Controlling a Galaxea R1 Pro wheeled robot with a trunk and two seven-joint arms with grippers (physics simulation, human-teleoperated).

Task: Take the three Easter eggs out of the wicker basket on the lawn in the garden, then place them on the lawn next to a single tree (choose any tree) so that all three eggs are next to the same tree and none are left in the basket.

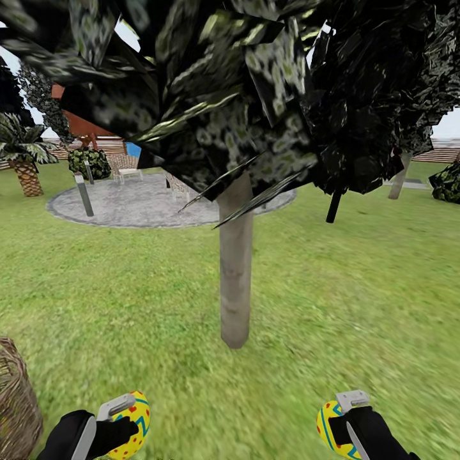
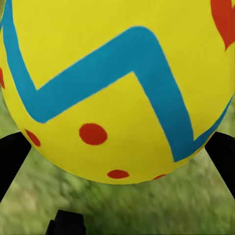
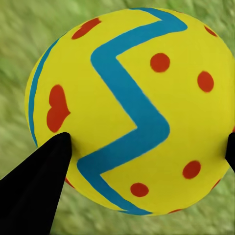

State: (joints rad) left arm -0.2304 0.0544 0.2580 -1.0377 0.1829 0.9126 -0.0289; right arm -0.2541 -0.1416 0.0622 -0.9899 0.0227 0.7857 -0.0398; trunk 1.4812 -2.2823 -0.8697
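A tree [image 1: 236, 275] with a pale straight trunk and a dark leafy crown stands on the lawn [image 1: 358, 268] straight ahead. My left gripper [image 1: 125, 421] is shut on a yellow Easter egg [image 1: 133, 427] with blue zigzag and red dots, low at the left; the left wrist view shows that egg [image 2: 117, 88] held between the dark fingers [image 2: 12, 156]. My right gripper [image 1: 340, 421] is shut on a second Easter egg [image 1: 332, 429], seen large as egg [image 3: 132, 110] in the right wrist view. The wicker basket [image 1: 16, 399] shows partly at the lower left edge; its inside is hidden.
A round grey paved area [image 1: 140, 201] with chairs and posts lies behind the tree. A short palm [image 1: 24, 160] stands at the far left, a low bush [image 1: 89, 163] beside it. Another trunk [image 1: 400, 176] rises at the right. Open grass surrounds the near tree.
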